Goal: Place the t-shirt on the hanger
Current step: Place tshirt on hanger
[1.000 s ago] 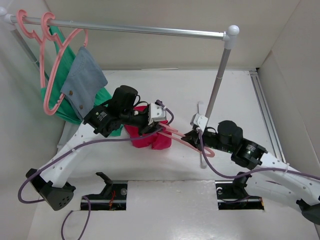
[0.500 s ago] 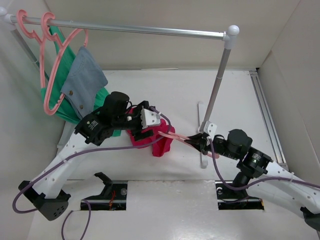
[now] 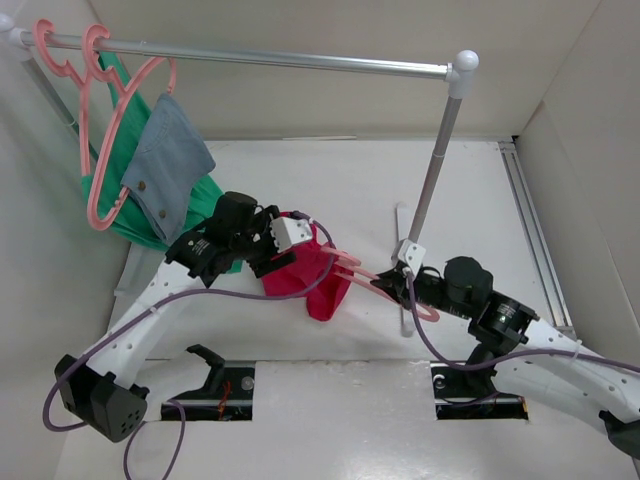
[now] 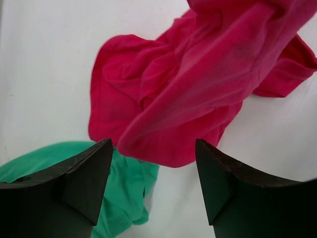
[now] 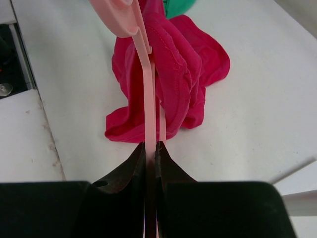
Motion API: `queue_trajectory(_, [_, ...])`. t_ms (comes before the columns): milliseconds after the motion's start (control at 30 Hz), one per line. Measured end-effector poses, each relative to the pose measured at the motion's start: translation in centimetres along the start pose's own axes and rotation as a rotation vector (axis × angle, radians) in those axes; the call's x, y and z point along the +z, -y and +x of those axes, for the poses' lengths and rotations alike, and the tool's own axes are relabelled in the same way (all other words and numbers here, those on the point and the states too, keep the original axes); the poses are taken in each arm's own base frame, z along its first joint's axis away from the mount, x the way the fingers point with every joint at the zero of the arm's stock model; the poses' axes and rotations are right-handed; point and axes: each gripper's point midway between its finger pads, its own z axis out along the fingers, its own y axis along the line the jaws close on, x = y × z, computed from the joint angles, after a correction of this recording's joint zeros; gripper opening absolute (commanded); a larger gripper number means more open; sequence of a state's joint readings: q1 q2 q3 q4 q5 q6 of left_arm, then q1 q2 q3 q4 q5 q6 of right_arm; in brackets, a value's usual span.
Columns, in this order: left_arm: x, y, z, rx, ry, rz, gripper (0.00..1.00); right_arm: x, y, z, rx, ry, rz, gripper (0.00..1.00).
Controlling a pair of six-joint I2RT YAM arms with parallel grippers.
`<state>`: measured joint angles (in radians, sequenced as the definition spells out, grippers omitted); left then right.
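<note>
Over the table (image 3: 340, 175), the soft crumpled t-shirt (image 4: 198, 84) bunches on the thin pink plastic hanger (image 5: 147, 94), pinched by the right gripper (image 5: 151, 148); the left gripper (image 4: 153, 145) gapes wide.

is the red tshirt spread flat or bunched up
Bunched up: the t-shirt sits in crumpled folds against one arm of the hanger, which the right gripper pinches.

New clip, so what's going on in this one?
The right gripper is shut on the pink hanger, holding it low over the table. The red t-shirt is bunched around the hanger's far end and partly rests on the table; it is not yet spread over the shoulders. The left gripper hovers by the shirt with its fingers open, gripping nothing. A green garment hangs beside the shirt.
</note>
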<state>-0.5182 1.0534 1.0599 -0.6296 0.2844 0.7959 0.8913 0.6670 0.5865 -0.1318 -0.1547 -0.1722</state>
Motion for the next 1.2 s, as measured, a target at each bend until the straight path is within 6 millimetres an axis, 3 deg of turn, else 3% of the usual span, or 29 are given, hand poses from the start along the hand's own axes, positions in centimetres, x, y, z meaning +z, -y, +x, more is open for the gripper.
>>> queue_trajectory(100, [0.6, 0.6, 1.0, -0.025, -0.024, 0.019, 0.65, 0.0, 0.2, 0.6, 0.012, -0.027, 0.013, 0.0])
queue_trajectory(200, [0.7, 0.4, 1.5, -0.091, -0.029, 0.0, 0.75, -0.1, 0.4, 0.9, 0.02, -0.042, 0.028, 0.0])
queue_trajectory(300, [1.0, 0.1, 3.3, -0.2, -0.038, -0.049, 0.75, -0.2, 0.7, 0.6, 0.035, -0.035, 0.049, 0.0])
queue_trajectory(400, [1.6, 1.3, 5.5, -0.312, -0.05, -0.061, 0.79, -0.3, 0.9, 0.4, 0.045, -0.03, 0.063, 0.0])
queue_trajectory(500, [2.1, 2.8, 6.0, -0.374, -0.039, -0.031, 0.79, -0.3, 0.9, 0.6, 0.05, -0.039, 0.066, 0.0])
queue_trajectory(667, [3.8, 1.9, 5.5, -0.409, -0.019, -0.047, 0.75, -0.3, 1.1, 0.3, 0.054, -0.041, 0.075, 0.0])
queue_trajectory(800, [5.8, 1.6, 7.0, -0.439, -0.054, -0.056, 0.71, -0.7, 1.5, 0.1, 0.063, -0.041, 0.098, 0.0])
queue_trajectory(833, [6.1, 1.9, 7.6, -0.44, -0.063, -0.053, 0.68, -0.8, 1.6, 0.0, 0.064, -0.04, 0.103, 0.0])
queue_trajectory(867, [6.4, 2.2, 8.2, -0.443, -0.071, -0.052, 0.55, -0.9, 1.7, -0.1, 0.065, -0.038, 0.109, 0.0])
queue_trajectory(933, [6.8, 2.5, 9.2, -0.445, -0.085, -0.051, 0.4, -0.9, 1.7, -0.2, 0.067, -0.035, 0.112, 0.0])
queue_trajectory(967, [6.9, 2.8, 9.6, -0.442, -0.088, -0.046, 0.25, -1.0, 1.7, -0.3, 0.067, -0.034, 0.113, 0.0])
queue_trajectory(1067, [7.1, 2.7, 9.5, -0.437, -0.074, -0.041, 0.0, -1.0, 1.7, -0.2, 0.071, -0.039, 0.115, 0.0])
queue_trajectory(1200, [7.0, 2.5, 8.5, -0.419, -0.025, -0.033, 0.0, -1.0, 1.9, -0.1, 0.078, -0.043, 0.127, 0.0])
